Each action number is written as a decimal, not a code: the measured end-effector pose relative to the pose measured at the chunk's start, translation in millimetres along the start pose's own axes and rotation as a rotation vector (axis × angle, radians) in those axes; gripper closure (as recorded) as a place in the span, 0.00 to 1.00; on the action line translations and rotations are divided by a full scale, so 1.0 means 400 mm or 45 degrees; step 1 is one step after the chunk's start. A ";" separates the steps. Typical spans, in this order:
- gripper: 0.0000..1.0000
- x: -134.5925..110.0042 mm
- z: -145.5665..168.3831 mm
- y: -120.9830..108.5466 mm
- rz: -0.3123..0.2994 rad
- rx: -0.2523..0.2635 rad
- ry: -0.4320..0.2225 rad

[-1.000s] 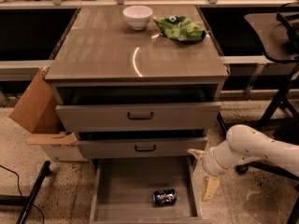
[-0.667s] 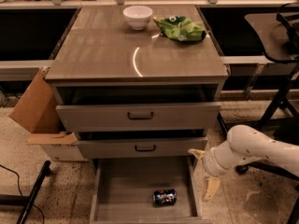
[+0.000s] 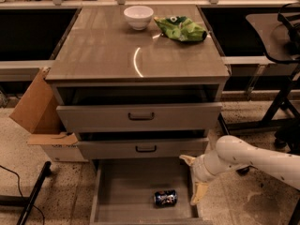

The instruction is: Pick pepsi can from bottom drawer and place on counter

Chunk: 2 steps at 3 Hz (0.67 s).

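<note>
Can [image 3: 165,198] in the open bottom drawer [image 3: 126,191], gripper [image 3: 193,177] beside it.
Your gripper hangs at the drawer's right wall, fingers [image 3: 198,194] spread apart and empty. The blue can lies on its side, label unreadable. A white bowl [image 3: 138,17] and a green bag [image 3: 180,28] sit near the desk's [image 3: 117,50] back edge.

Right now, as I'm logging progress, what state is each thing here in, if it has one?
Deep grey bottom drawer: pulled open.
Small dark blue pepsi can: on its side in the bottom drawer, ungrasped.
Two upper grey drawers: partly out.
White round bowl: upright on glossy wood-grain counter.
Crumpled green bag: lying on counter.
Cream two-finger gripper: open, empty, beside drawer's right wall.
</note>
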<state>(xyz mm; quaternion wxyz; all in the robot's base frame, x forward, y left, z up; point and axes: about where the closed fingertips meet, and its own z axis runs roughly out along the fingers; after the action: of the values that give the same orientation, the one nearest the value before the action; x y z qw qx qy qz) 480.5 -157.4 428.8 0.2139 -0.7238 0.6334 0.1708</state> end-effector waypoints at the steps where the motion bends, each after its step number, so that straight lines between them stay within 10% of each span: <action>1: 0.00 0.014 0.113 -0.004 -0.030 -0.008 -0.063; 2: 0.00 0.014 0.114 -0.003 -0.031 -0.008 -0.063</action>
<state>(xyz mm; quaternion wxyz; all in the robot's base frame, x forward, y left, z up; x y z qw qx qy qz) 483.7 -138.1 387.3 0.2293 -0.7275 0.6187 0.1880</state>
